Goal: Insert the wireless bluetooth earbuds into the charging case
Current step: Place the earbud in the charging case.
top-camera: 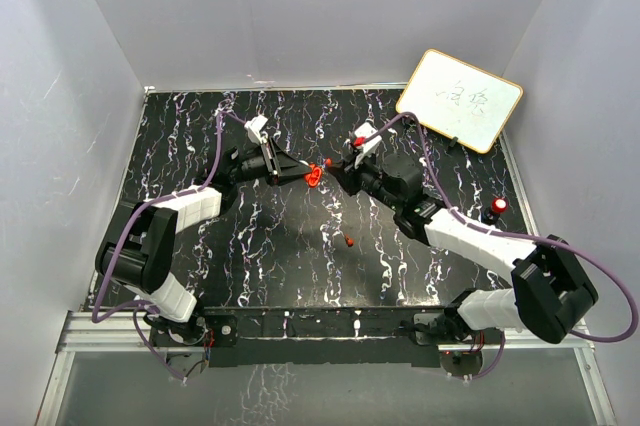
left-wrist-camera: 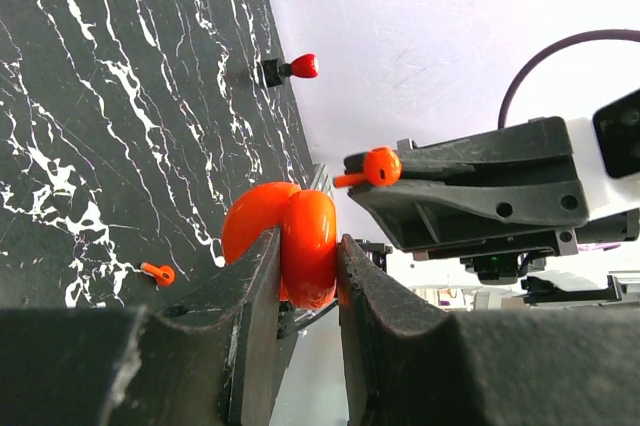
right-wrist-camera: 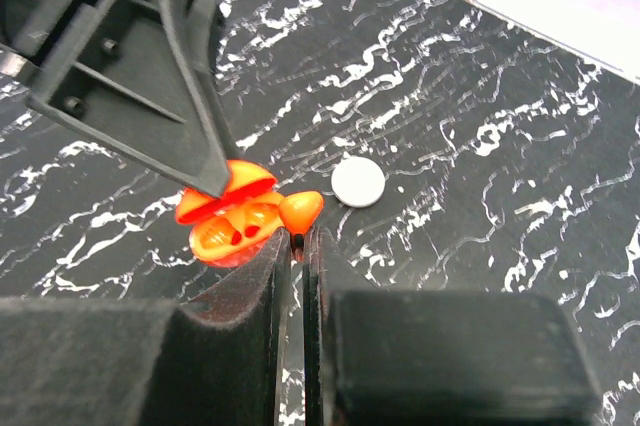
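Holding the open charging case in your left gripper jaws, you have one red earbud pinched in the right gripper jaws beside its mouth, unseated; a second earbud lies apart on the tabletop.

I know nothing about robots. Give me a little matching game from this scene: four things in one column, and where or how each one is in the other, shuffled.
Things:
1. charging case
2. earbud by the case
3. second earbud
4. round puck

States:
A. red, lying alone on the table
B. pinched in the right fingers
C. white, flat on the table
D. open, clamped in the left fingers

Pairs: 1-D, 2-B, 3-A, 4-C.
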`<control>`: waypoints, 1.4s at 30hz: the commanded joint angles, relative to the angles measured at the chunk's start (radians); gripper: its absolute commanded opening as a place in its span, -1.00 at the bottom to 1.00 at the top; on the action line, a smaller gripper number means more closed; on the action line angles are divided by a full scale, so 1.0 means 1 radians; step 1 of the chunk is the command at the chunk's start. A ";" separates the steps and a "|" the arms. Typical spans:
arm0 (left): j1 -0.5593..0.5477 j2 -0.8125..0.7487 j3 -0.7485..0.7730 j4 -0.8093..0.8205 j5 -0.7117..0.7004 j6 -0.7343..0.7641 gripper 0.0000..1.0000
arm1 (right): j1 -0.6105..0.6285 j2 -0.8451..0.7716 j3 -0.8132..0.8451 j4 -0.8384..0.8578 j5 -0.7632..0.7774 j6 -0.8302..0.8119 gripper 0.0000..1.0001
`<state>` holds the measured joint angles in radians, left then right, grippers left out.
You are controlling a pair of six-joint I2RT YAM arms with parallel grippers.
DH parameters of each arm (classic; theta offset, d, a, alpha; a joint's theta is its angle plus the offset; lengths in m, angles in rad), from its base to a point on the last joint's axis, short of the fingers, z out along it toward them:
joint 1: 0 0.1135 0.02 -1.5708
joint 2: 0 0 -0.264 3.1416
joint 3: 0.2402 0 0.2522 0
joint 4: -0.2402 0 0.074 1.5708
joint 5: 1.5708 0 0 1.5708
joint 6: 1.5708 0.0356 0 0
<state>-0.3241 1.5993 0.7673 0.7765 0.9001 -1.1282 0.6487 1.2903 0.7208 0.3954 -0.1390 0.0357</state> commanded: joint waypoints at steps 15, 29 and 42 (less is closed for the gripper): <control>-0.006 -0.026 0.003 0.061 0.016 -0.034 -1.00 | 0.107 0.023 -0.003 0.187 0.057 -0.049 -1.00; -0.006 -0.054 0.009 0.023 0.029 -0.021 -1.00 | 0.106 0.032 -0.028 0.215 0.066 -0.077 -1.00; -0.007 -0.074 0.009 0.006 0.034 -0.012 -1.00 | 0.107 0.054 -0.036 0.236 0.063 -0.083 -1.00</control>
<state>-0.3248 1.5887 0.7673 0.7906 0.9070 -1.1492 0.7525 1.3422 0.6895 0.5529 -0.0814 -0.0288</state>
